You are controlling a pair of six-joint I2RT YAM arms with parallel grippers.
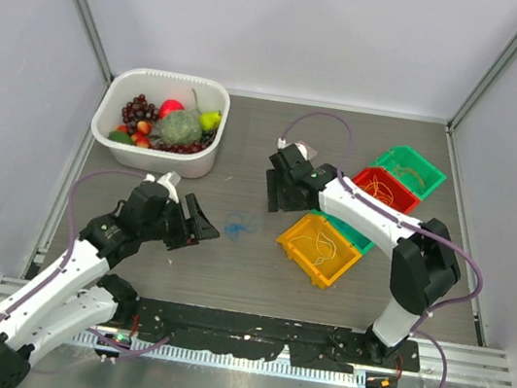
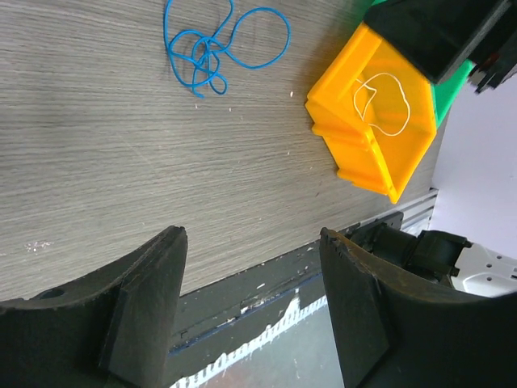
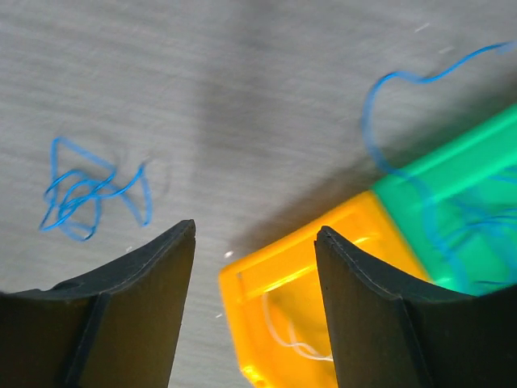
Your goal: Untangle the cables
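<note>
Cables [image 1: 239, 223] lie knotted; left gripper [image 2: 252, 238] and right gripper [image 3: 256, 232] gape wide, empty. Pinching crossed strands could tighten the knot.

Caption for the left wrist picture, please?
Open left gripper facing a tangled blue cable, beside a yellow bin holding a white cable.

The whole table [image 1: 256, 272] is seen from above and behind the arm bases by the top external camera. Close, low views of the tabletop are given past the left gripper [image 2: 252, 238] and the right gripper [image 3: 255, 230]. The blue cable tangle [image 1: 239, 223] and yellow bin [image 1: 320, 248] are shared by all three.
</note>
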